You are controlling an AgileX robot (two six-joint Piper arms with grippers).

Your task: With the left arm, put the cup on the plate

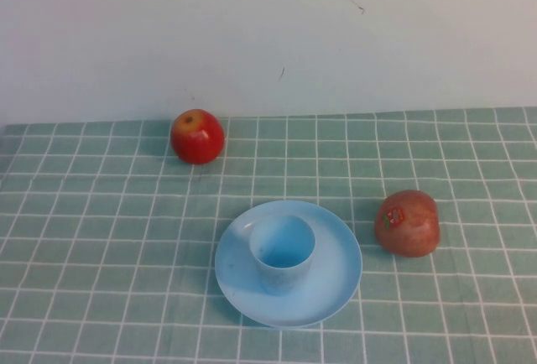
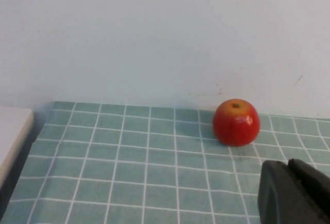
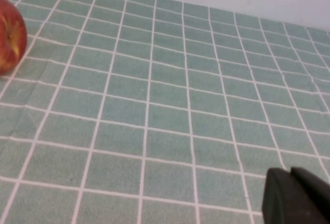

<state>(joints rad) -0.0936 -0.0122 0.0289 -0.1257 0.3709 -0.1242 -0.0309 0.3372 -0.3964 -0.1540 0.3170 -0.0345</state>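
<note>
The light blue cup (image 1: 282, 252) stands upright on the round light blue plate (image 1: 336, 276) near the table's front middle. Neither arm shows in the high view. My left gripper (image 2: 289, 170) shows only in the left wrist view, fingers together and empty, held over the checked cloth, with the red apple (image 2: 236, 122) beyond it. My right gripper (image 3: 291, 175) shows only in the right wrist view, fingers together and empty, over bare cloth. The cup and plate are out of both wrist views.
A red apple (image 1: 197, 136) sits at the back left by the white wall. A second, duller red apple with a sticker (image 1: 408, 223) lies right of the plate; its edge shows in the right wrist view (image 3: 10, 38). A green checked cloth (image 1: 101, 247) covers the table.
</note>
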